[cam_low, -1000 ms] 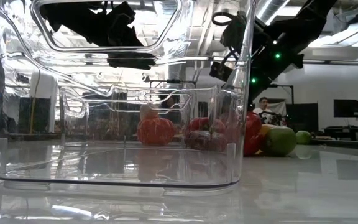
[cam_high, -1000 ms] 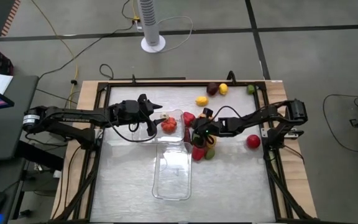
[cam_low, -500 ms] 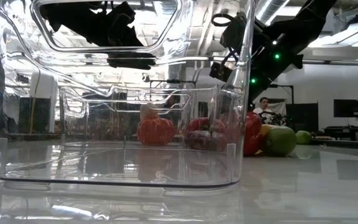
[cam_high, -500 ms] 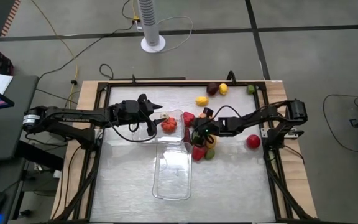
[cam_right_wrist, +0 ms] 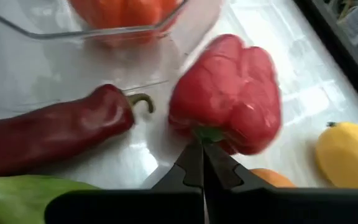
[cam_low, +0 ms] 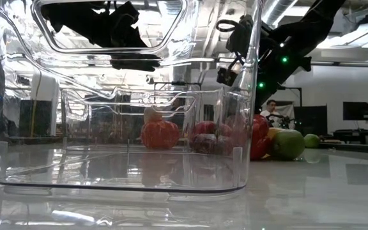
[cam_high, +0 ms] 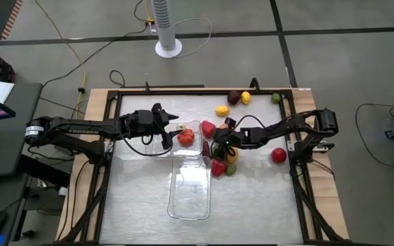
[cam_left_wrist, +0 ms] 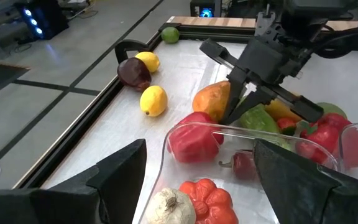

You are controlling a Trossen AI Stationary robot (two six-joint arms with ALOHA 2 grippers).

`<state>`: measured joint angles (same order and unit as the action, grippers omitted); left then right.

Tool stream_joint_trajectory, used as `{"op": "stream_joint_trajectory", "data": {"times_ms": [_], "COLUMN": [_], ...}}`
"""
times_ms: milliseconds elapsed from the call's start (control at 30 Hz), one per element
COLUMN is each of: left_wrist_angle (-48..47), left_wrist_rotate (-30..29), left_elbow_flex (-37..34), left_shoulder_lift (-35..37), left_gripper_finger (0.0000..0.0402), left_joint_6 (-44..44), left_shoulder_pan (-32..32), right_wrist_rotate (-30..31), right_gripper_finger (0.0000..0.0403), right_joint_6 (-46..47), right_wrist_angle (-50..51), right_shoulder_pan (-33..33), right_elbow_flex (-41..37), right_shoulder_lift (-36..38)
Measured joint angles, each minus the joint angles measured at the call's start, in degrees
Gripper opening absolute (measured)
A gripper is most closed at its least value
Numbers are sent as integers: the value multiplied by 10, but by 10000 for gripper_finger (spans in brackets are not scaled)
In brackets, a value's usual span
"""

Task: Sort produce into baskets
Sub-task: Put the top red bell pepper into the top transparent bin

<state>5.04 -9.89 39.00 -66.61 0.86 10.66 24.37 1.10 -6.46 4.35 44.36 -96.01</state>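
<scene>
Shifted slightly toward table rear since prior frame: right gripper [cam_high: 219, 145], fingers pressed together with nothing between, tips at stem of red pepper [cam_right_wrist: 229, 93] just outside rear basket [cam_high: 198, 126] wall. Left gripper [cam_left_wrist: 197, 180] spread wide over that basket, above tomato [cam_high: 186, 137] and garlic [cam_left_wrist: 169, 205]. Front basket [cam_high: 190, 212] bare; remaining produce crowded beside right wall, lemons [cam_high: 222, 110] near rear frame.

- the lower half of the table [cam_high: 135, 198] lies open either side of the near basket [cam_high: 189, 191].
- at frame centre the right gripper [cam_high: 216, 145], fingers together, is hemmed in by the red pepper [cam_high: 208, 128], the far basket [cam_high: 198, 150] wall and clustered produce [cam_high: 223, 166].
- the left gripper [cam_high: 164, 130] blocks the far basket's left side.
- the upper right strip holds scattered pieces [cam_high: 232, 100].
</scene>
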Motion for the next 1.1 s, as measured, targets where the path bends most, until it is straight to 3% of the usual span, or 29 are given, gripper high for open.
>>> {"op": "stream_joint_trajectory", "data": {"times_ms": [333,600,700,833,1100], "left_wrist_angle": [0,1,5,11,8], "left_wrist_rotate": [-7,-10,-10,-11,-11], "left_elbow_flex": [0,0,0,0,0], "left_shoulder_lift": [0,0,0,0,0], "left_gripper_finger": [280,280,280,280,280], "left_joint_6": [6,4,3,0,1], "left_shoulder_pan": [0,0,0,0,0], "right_wrist_rotate": [25,10,4,-41,-96], "right_gripper_finger": [18,24,74,179,366], "right_joint_6": [-40,-49,-73,-100,-65], "right_wrist_angle": [35,76,60,25,-7], "right_shoulder_pan": [-12,-10,0,21,53], "right_elbow_flex": [18,26,26,26,26], "right_shoulder_lift": [67,126,121,90,34]}}
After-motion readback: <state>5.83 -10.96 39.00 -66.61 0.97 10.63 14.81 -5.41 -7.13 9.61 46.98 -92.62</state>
